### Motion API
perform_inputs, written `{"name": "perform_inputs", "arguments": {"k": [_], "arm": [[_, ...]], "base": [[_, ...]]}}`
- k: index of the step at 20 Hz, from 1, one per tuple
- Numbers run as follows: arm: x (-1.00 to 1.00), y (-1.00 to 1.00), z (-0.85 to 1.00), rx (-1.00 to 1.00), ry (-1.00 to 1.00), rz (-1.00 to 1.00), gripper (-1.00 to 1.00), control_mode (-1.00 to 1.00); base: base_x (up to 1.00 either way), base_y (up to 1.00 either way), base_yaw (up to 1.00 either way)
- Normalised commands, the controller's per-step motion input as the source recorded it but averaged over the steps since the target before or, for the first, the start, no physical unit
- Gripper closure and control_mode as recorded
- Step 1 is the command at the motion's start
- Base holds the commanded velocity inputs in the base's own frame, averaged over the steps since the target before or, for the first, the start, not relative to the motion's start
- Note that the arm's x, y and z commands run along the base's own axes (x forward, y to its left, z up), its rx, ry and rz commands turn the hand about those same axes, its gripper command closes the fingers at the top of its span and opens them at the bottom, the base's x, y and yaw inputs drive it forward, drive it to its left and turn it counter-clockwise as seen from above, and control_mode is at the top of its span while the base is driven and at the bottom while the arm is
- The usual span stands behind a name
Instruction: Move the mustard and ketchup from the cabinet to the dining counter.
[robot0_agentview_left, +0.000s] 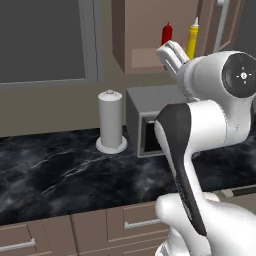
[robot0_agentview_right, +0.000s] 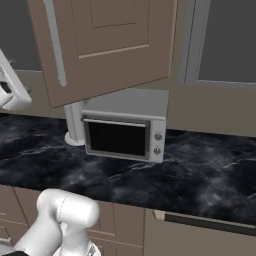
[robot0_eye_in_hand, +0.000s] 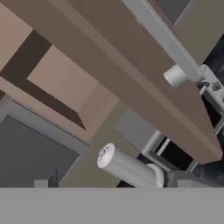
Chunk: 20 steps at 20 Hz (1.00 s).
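The brown wall cabinet (robot0_agentview_left: 142, 30) stands open, its panelled door (robot0_agentview_right: 110, 45) with a grey bar handle (robot0_agentview_right: 54, 42) swung out over the worktop. Inside, the red ketchup (robot0_agentview_left: 166, 34) and the yellow mustard (robot0_agentview_left: 192, 39) stand upright side by side on the shelf. My gripper (robot0_agentview_left: 171, 56) is raised just below and in front of the two bottles, touching neither. In the hand view the gripper (robot0_eye_in_hand: 112, 185) is open, its fingertips (robot0_eye_in_hand: 41, 183) far apart with nothing between them. The dining counter is out of view.
A white paper towel roll (robot0_agentview_left: 110, 120) and a grey microwave (robot0_agentview_right: 125, 127) stand on the black marble worktop (robot0_agentview_left: 60, 175) under the cabinet. Brown drawers (robot0_agentview_left: 135, 222) run below. The open door's lower edge (robot0_eye_in_hand: 144, 96) hangs close above the microwave. A dark window (robot0_agentview_left: 40, 40) lies to the left.
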Motion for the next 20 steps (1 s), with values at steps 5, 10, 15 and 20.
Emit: {"name": "perform_inputs", "arguments": {"k": [5, 10, 15, 20], "arm": [[0.44, 0.19, -0.18, 0.18, 0.00, -0.38, -1.00, -1.00], [0.34, 0.05, -0.22, 0.14, -0.17, -0.47, -1.00, -1.00], [0.23, 0.00, -0.09, 0.14, -0.21, -0.37, -1.00, -1.00], [0.28, 0.00, -0.05, 0.18, -0.21, -0.38, -1.00, -1.00]], "base": [[0.00, 0.00, 0.00], [0.00, 0.00, 0.00], [0.00, 0.00, 0.00], [0.00, 0.00, 0.00]]}}
